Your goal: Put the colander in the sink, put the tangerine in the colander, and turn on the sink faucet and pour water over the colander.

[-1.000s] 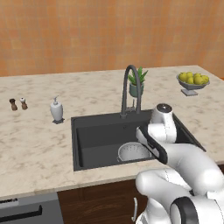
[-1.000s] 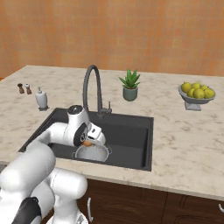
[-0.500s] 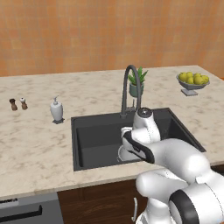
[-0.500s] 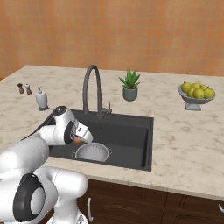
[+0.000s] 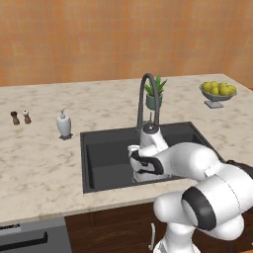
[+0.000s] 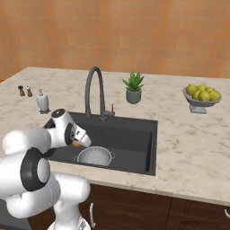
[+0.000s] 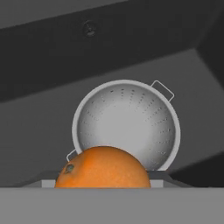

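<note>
Progress is sitting at roughly the halfway mark, judging by how things are lying: the round silver-grey perforated metal colander (image 7: 127, 127) is already resting on the floor of the large rectangular matte black sink (image 6: 134, 134), toward its near side, so the first step is looking finished. The small round orange tangerine (image 7: 103, 168) is not yet in it; the fruit is being carried low over the basin, hanging just over the near rim of the colander as the hand camera is showing it, with the bowl's empty inside lying open beyond. In the right base view a sliver of orange is peeking out at the end of the white arm, just left of the colander. The release into the bowl is probably the step in hand. After that, the tall dark-grey gooseneck sink faucet (image 6: 95, 92) at the far edge of the basin is waiting to be turned on; no water is running from its arched spout, which is curving out over the basin.

The two-finger gripper (image 6: 80, 144) is clenched around the tangerine, its jaws spread only as wide as the fruit; the fruit itself is hiding the fingertips in the hand view, so exactly where the pads are pressing cannot be told
</note>
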Robot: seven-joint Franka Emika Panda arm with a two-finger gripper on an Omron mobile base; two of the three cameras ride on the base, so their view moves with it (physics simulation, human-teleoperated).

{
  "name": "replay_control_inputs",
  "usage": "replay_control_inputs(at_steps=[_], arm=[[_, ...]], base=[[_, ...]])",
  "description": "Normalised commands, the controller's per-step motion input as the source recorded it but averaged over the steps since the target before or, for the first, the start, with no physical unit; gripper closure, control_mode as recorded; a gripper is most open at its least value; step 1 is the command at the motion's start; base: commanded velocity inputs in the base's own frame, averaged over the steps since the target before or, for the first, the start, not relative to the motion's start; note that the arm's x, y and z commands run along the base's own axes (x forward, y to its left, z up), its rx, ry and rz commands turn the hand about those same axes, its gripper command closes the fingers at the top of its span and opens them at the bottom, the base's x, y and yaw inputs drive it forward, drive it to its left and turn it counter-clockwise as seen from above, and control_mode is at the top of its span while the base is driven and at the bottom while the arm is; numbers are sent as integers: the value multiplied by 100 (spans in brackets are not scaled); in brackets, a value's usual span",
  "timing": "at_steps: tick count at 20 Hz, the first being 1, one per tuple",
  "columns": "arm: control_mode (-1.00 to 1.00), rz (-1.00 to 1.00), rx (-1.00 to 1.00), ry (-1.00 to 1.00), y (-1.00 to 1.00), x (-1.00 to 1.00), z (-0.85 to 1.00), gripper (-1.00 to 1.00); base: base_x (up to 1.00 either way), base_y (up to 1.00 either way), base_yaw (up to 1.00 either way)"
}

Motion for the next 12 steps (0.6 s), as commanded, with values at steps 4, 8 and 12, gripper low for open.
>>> replay_control_inputs(at_steps=[4, 8, 12], arm=[[-100, 0, 0, 14, 0, 29, -19, 100], [-100, 0, -3, 14, 0, 3, -26, 100], [-100, 0, -8, 1, 0, -3, -32, 100]], base=[[0, 0, 0], [0, 0, 0], [0, 0, 0]])
